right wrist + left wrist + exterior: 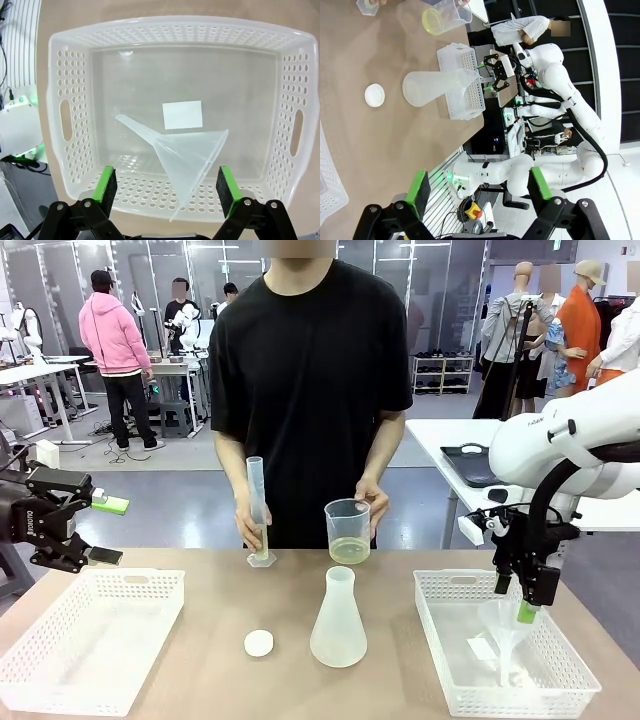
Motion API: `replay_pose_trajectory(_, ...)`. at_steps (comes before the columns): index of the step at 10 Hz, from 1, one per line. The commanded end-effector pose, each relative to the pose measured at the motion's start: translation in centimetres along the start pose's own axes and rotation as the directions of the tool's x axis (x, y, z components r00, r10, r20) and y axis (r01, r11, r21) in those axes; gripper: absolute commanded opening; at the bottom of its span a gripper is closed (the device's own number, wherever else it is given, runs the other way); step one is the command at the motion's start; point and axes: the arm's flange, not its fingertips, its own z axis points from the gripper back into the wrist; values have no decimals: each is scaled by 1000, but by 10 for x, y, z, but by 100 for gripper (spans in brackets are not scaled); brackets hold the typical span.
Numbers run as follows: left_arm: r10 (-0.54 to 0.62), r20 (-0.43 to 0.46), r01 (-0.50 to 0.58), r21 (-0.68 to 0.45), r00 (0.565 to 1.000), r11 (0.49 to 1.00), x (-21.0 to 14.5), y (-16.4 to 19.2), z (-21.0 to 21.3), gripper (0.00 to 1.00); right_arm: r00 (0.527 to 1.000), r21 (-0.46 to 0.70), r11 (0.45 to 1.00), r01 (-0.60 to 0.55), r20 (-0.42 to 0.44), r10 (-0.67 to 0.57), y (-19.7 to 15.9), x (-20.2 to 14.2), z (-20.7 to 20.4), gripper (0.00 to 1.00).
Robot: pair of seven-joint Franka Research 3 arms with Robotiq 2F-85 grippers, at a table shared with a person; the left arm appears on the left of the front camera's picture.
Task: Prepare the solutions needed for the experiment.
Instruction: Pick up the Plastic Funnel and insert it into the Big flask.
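Note:
The solutions show as a shallow pale yellow-green liquid (348, 551) (433, 21) in a clear beaker (347, 525) that the person holds above the table's far edge. The person's other hand steadies a tall graduated cylinder (257, 508) standing on the table. A frosted conical flask (338, 621) (437, 87) stands mid-table beside a small white cap (259, 642) (374, 95). My left gripper (108, 530) (479, 187) hangs open at the far left, above the table's left end. My right gripper (515, 602) (167, 185) is open over a clear funnel (189, 155) (505, 638) lying in the right basket.
A white perforated basket (60, 665) sits at the front left with nothing in it. The right basket (560, 680) (72, 120) (470, 95) holds the funnel and a white label (182, 114). The person stands close behind the far edge.

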Motion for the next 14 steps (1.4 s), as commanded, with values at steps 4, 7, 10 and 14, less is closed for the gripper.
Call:
replay_pose_trajectory(4,-14,7,14,-25,1000,1000,-1,-2,-1,100,999,47,998,43,3,-44,-8,-6,-12,100)
replay_pose_trajectory(7,-14,7,14,-25,1000,1000,-1,-2,-1,100,999,48,997,54,-7,-54,-9,-6,-17,77)
replay_pose_trajectory(10,-14,7,14,-25,1000,1000,-1,-2,-1,100,997,48,997,67,-26,-66,-11,-8,-16,52)
replay_pose_trajectory(14,-14,7,14,-25,1000,1000,-1,-2,-1,100,998,47,997,58,-20,-57,-15,-7,-14,13)
